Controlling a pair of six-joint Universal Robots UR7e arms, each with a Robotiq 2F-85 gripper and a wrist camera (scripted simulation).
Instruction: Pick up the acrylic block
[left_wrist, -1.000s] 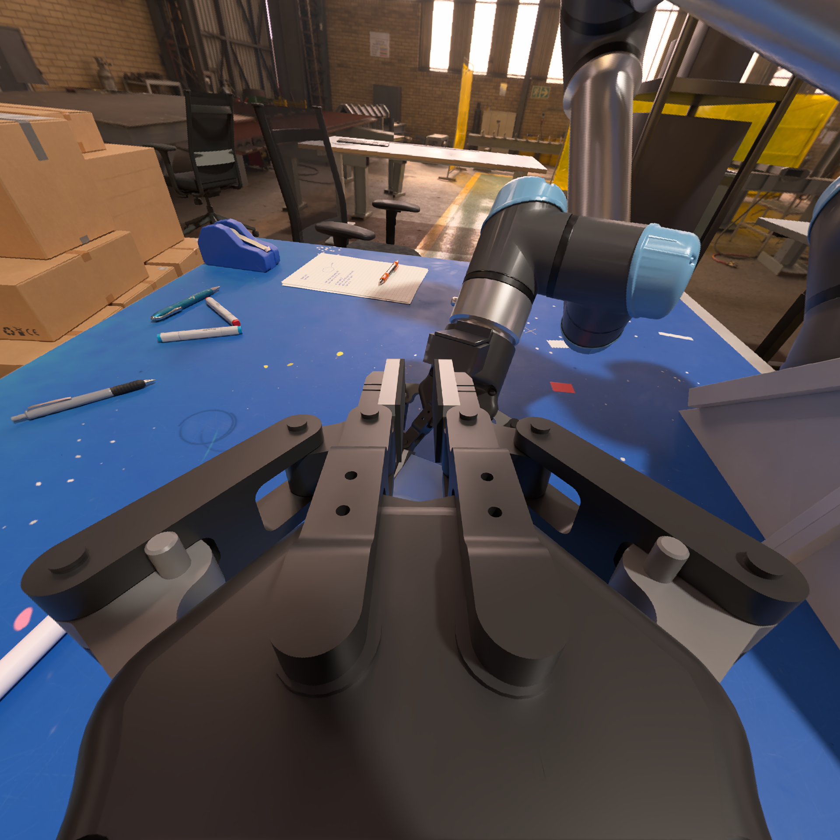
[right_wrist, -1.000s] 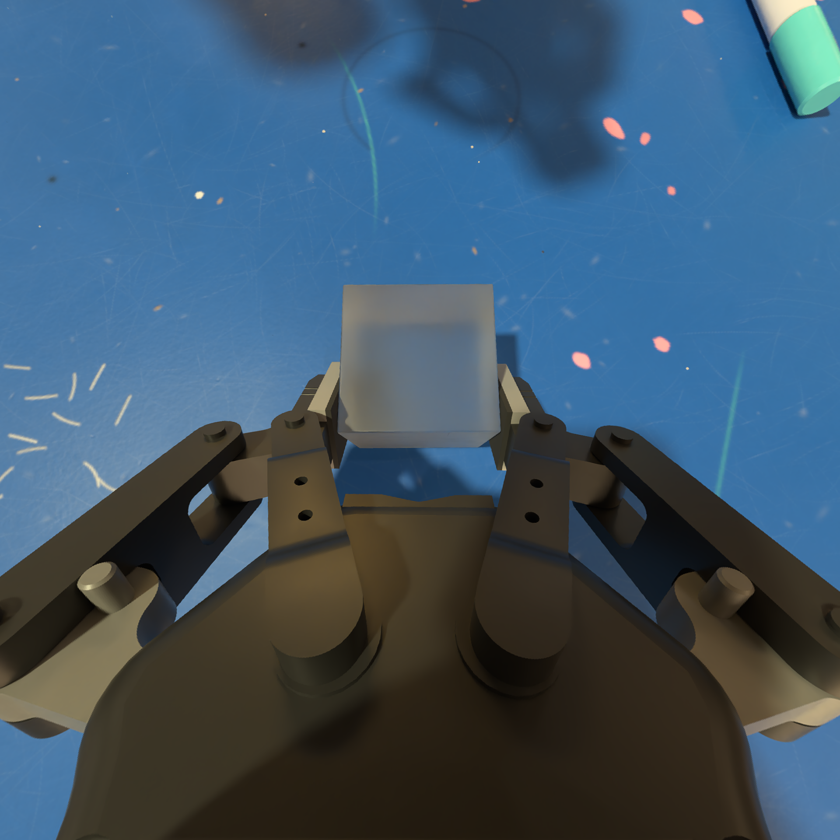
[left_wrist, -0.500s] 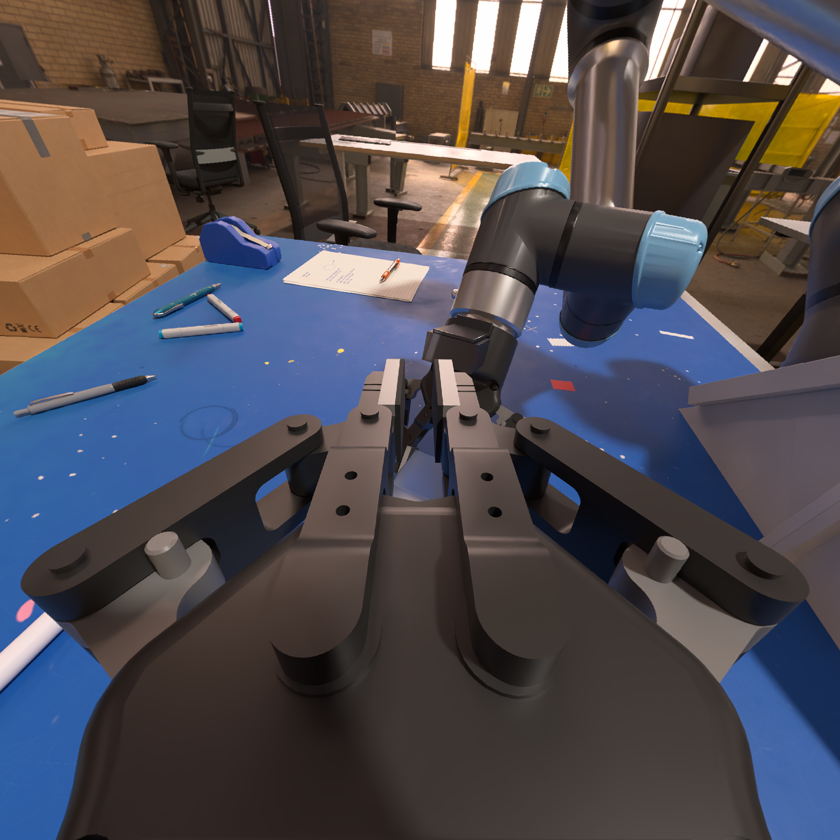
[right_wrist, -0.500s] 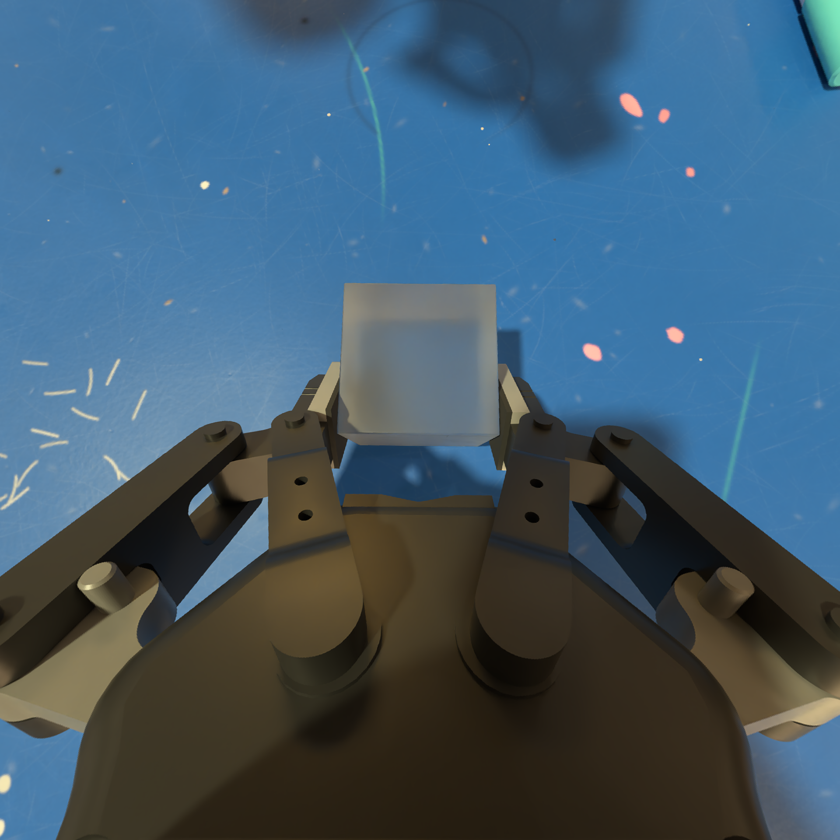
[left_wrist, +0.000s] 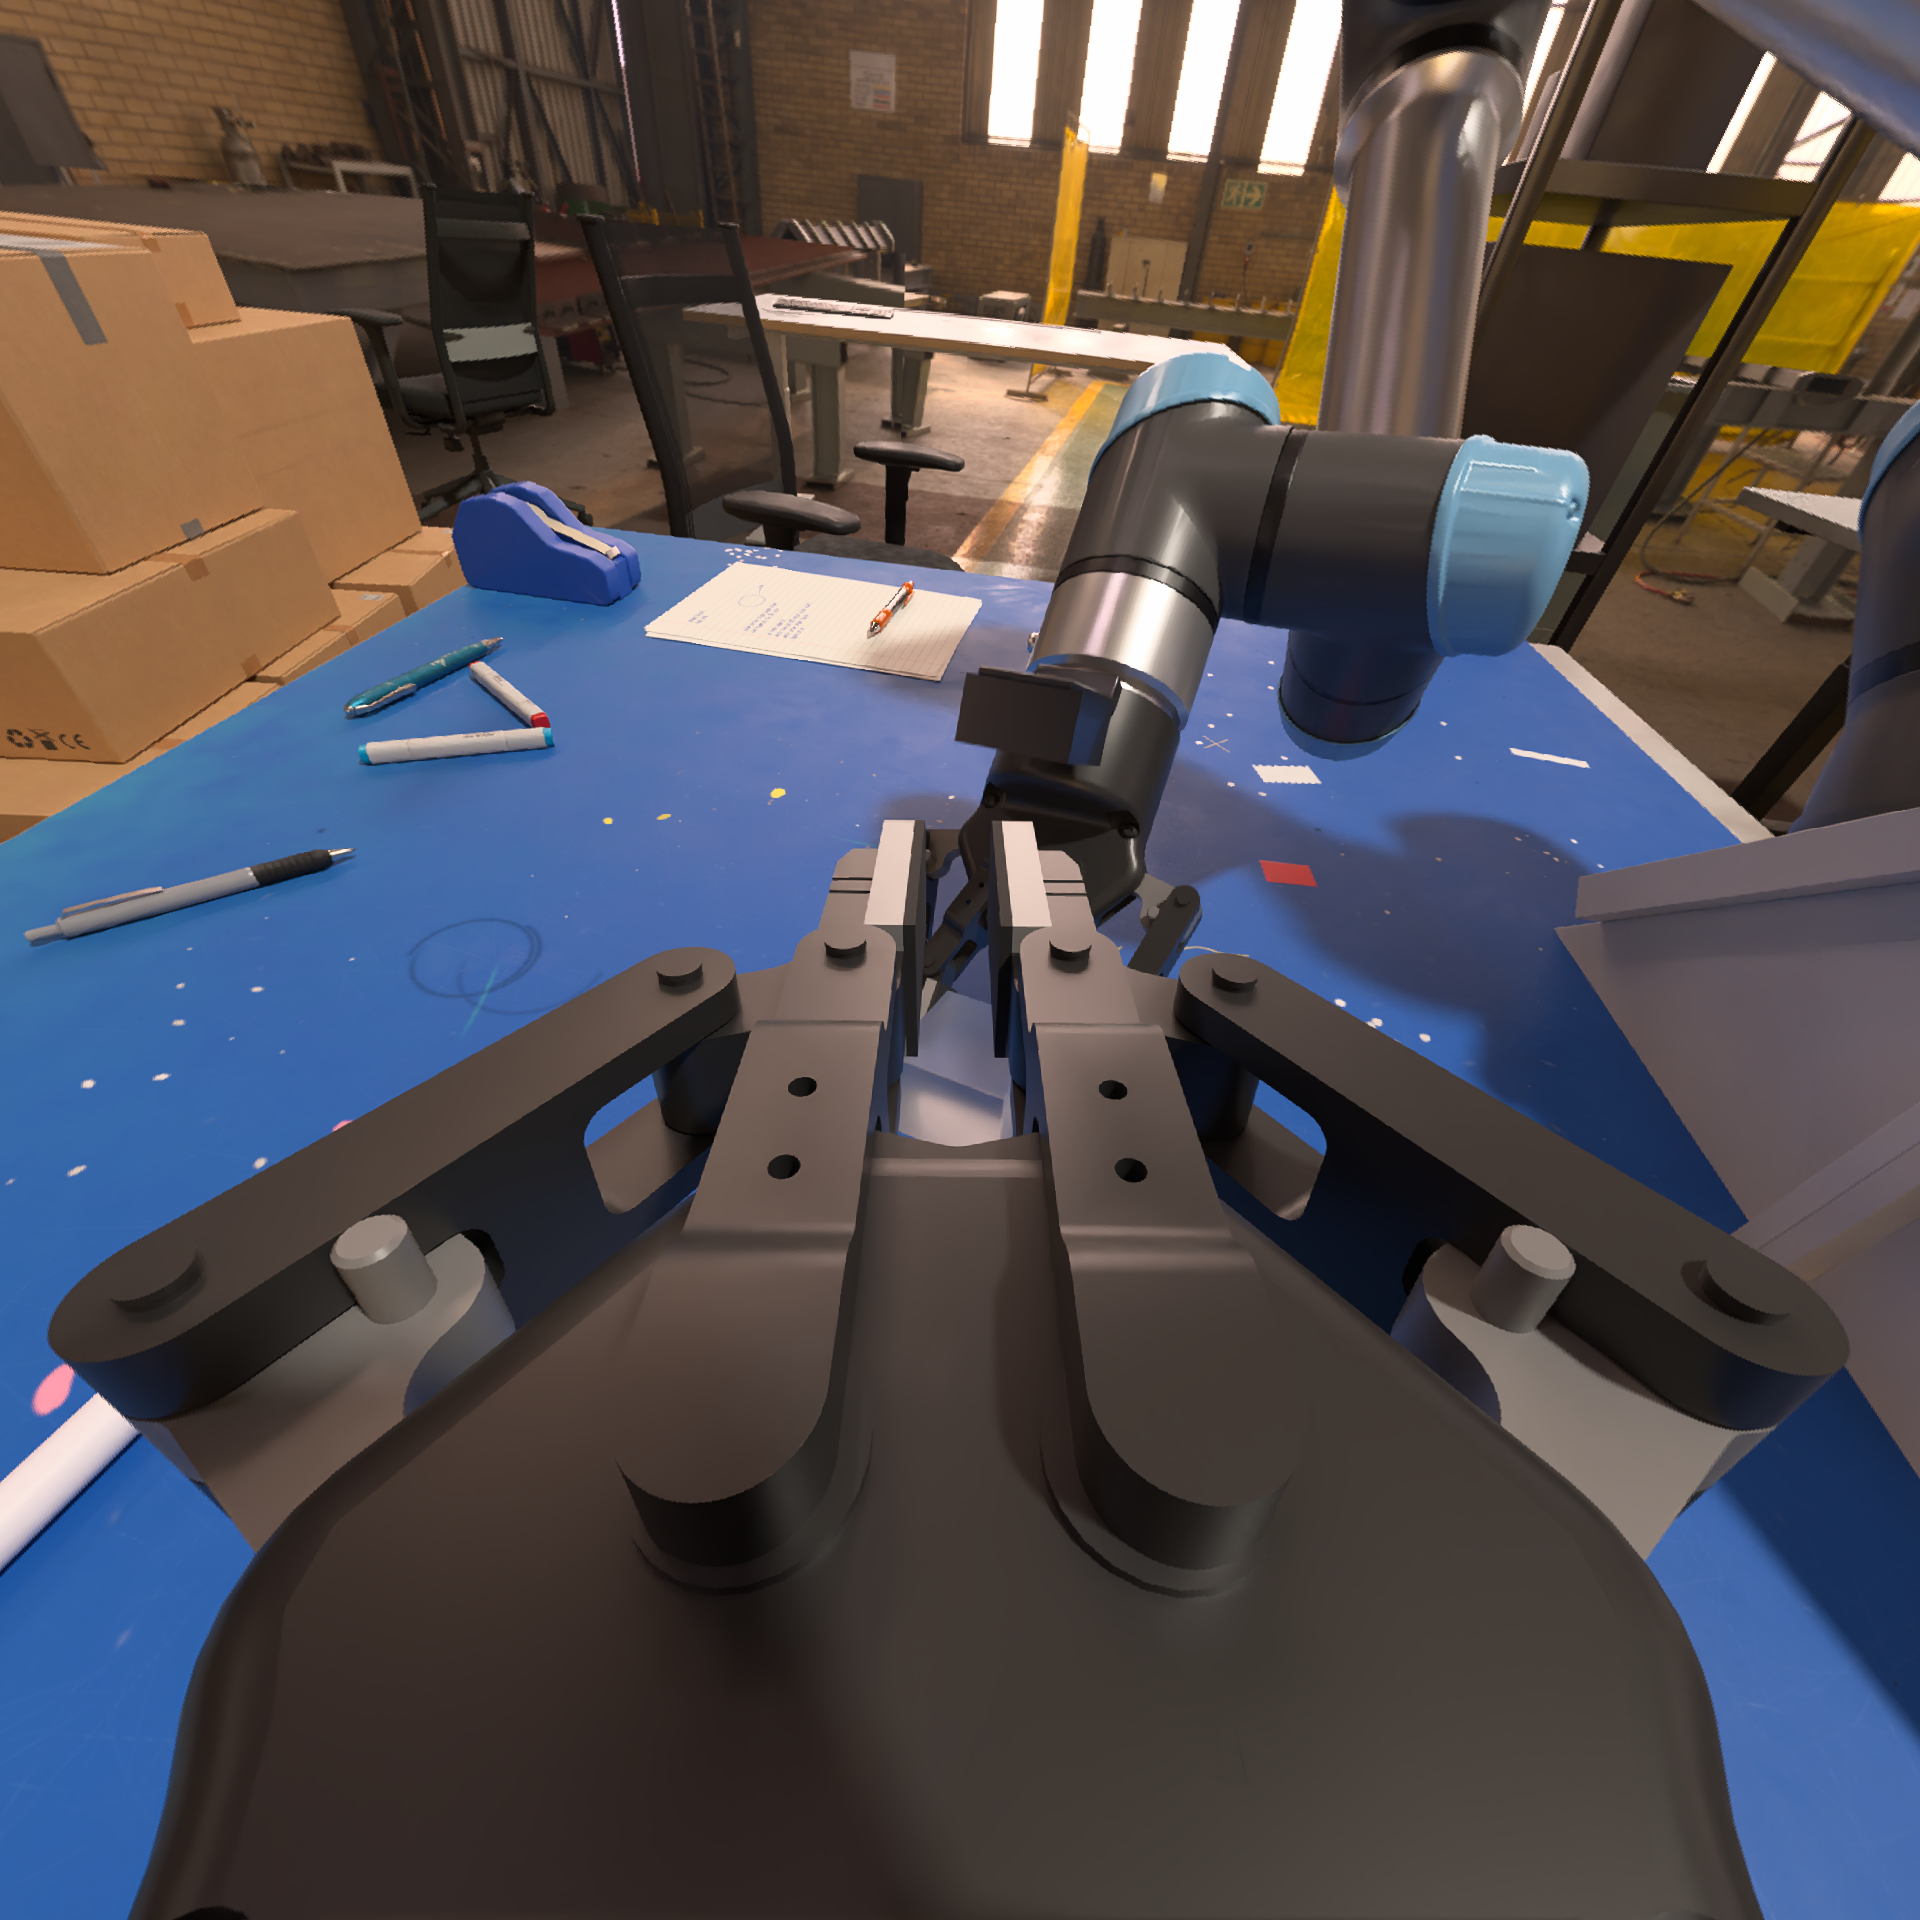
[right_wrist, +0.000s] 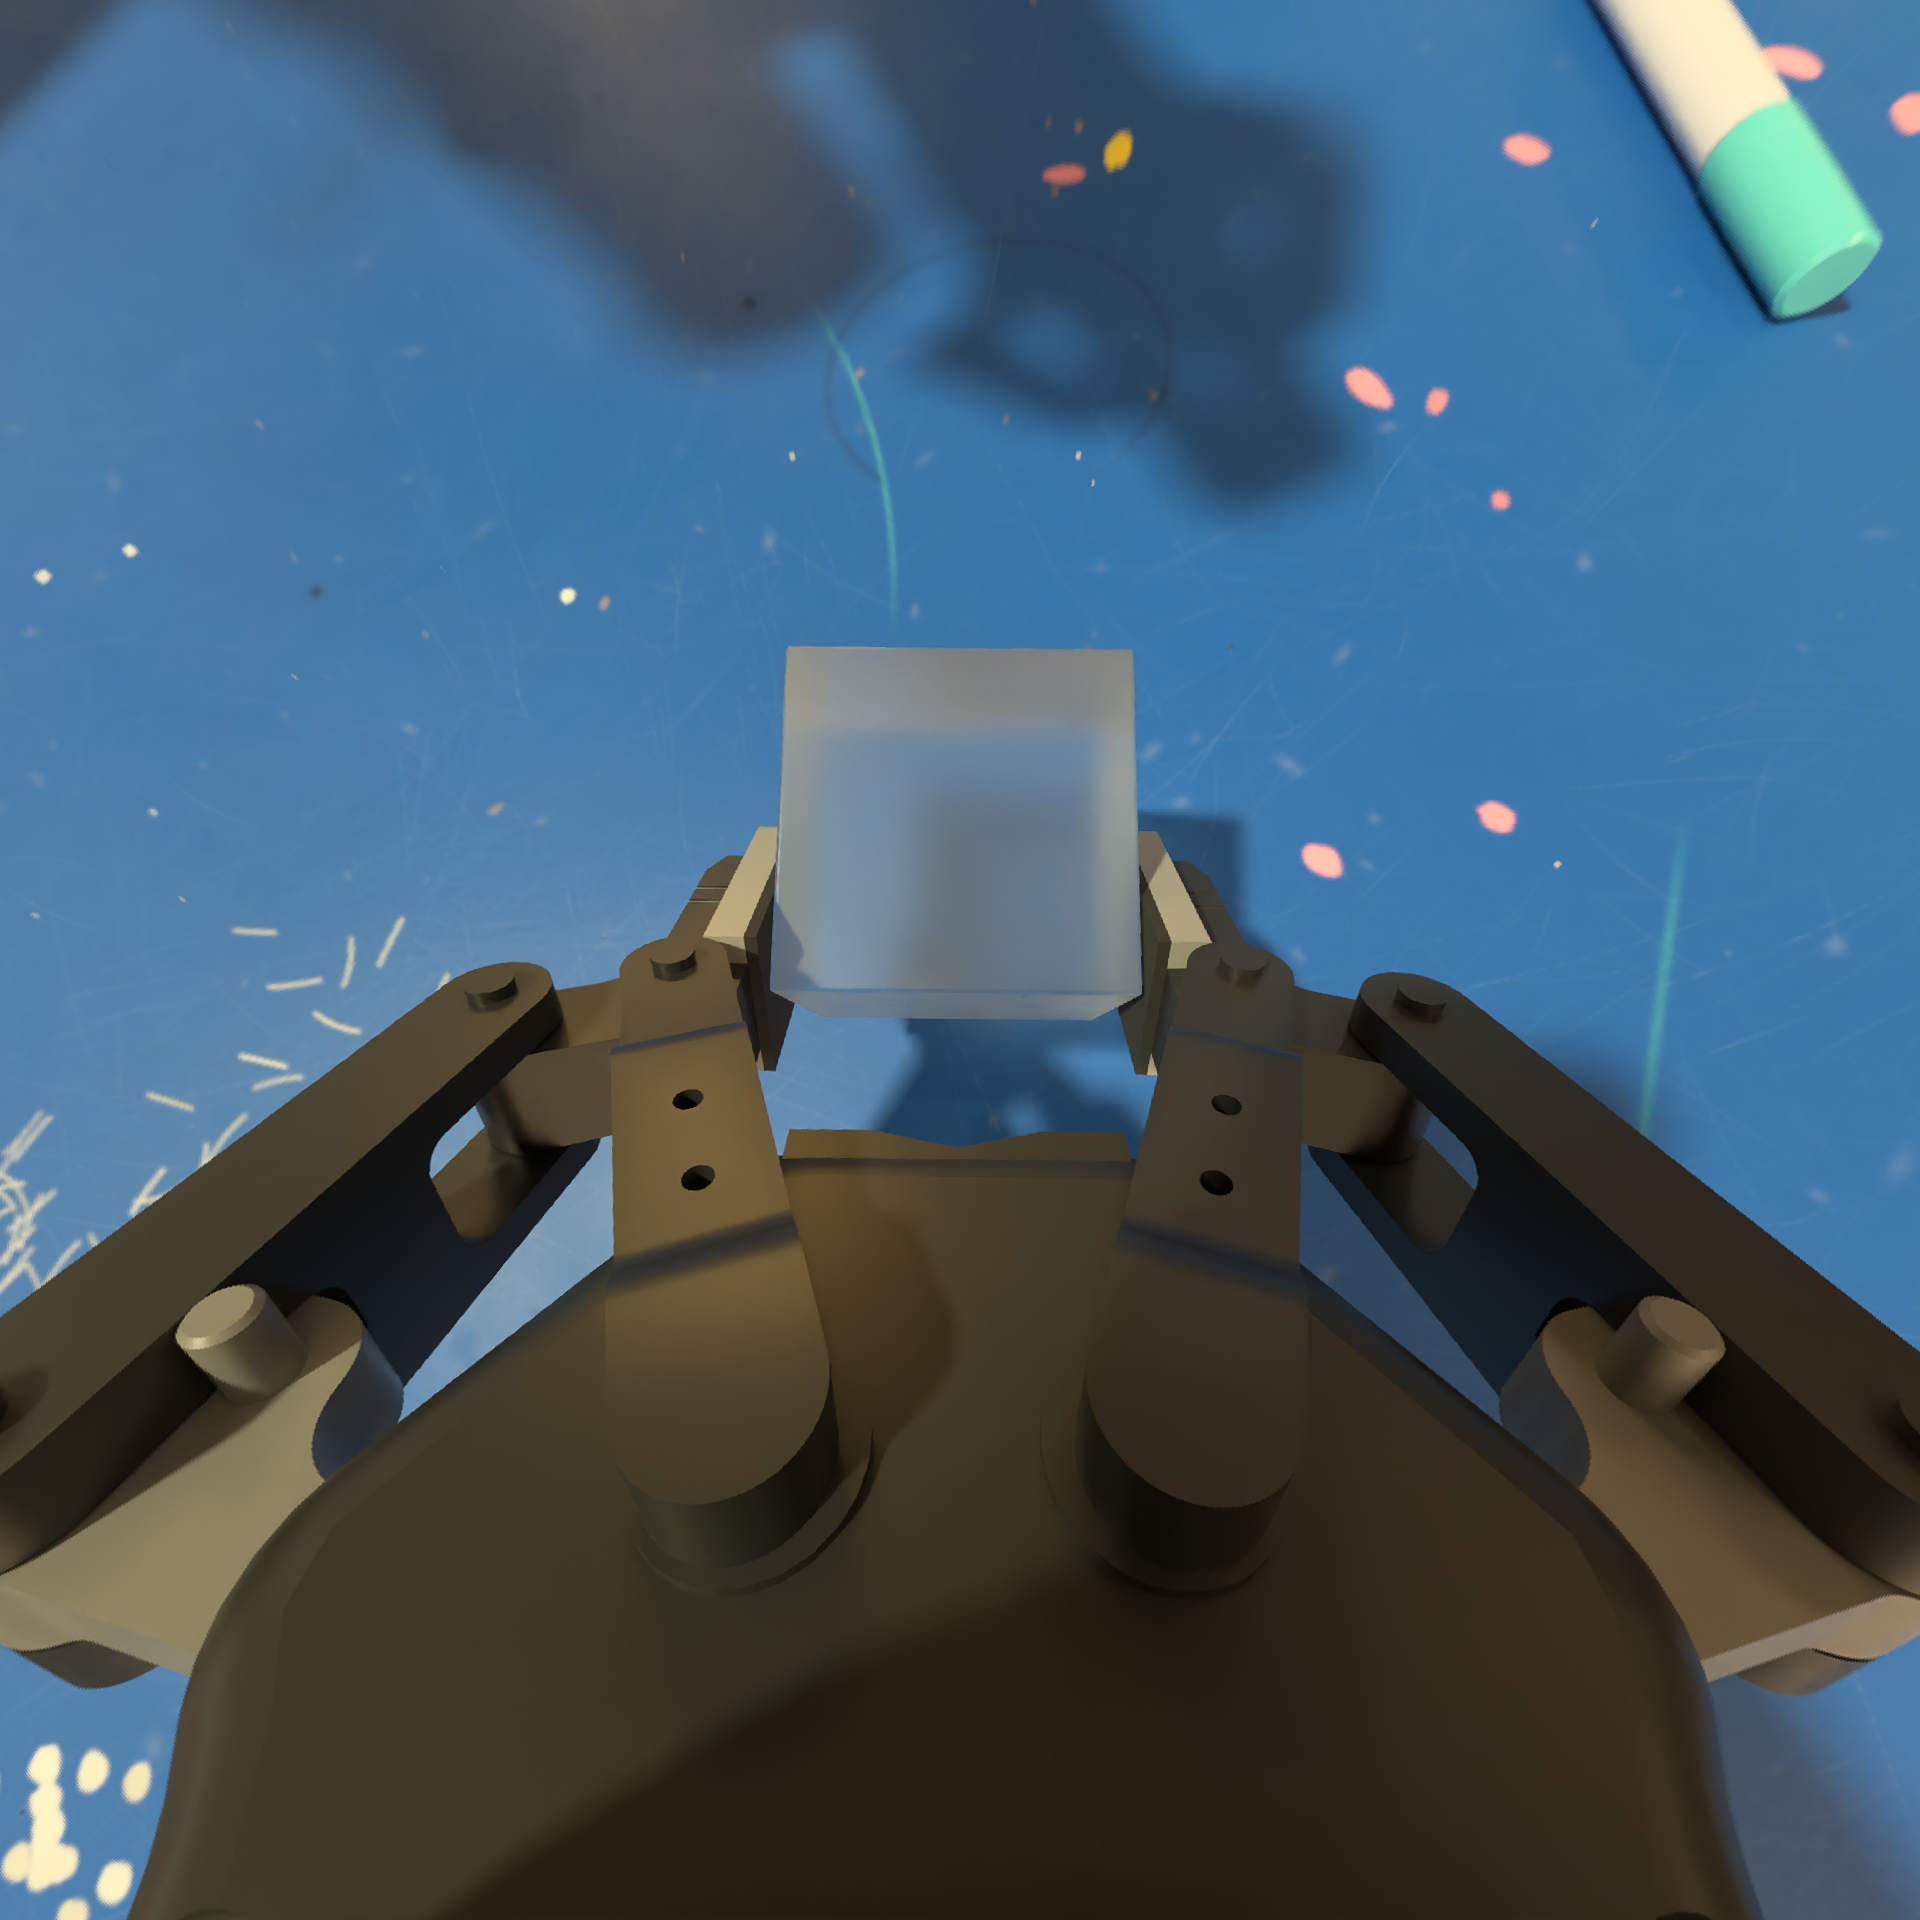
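Observation:
The acrylic block (right_wrist: 956, 831) is a frosted clear cube. My right gripper (right_wrist: 956, 894) is shut on it, one pad on each side face, and holds it above the blue table (right_wrist: 416, 623); its shadow falls on the table below. In the left wrist view the right arm's wrist (left_wrist: 1081, 769) hangs over the table just beyond my left gripper (left_wrist: 958, 873). The left gripper's fingers stand close together with a narrow gap and nothing between them. The block is mostly hidden behind them there.
A white marker with a teal cap (right_wrist: 1766, 177) lies to the upper right of the block. Markers (left_wrist: 457, 743), pens (left_wrist: 187, 894), a notepad (left_wrist: 810, 623), a blue tape dispenser (left_wrist: 540, 551) and cardboard boxes (left_wrist: 156, 468) stand left and far. A grey box (left_wrist: 1787, 997) is on the right.
The right gripper has risen with the block; the table marks look smaller and more of the teal-capped marker is in view. The left gripper has stayed put.

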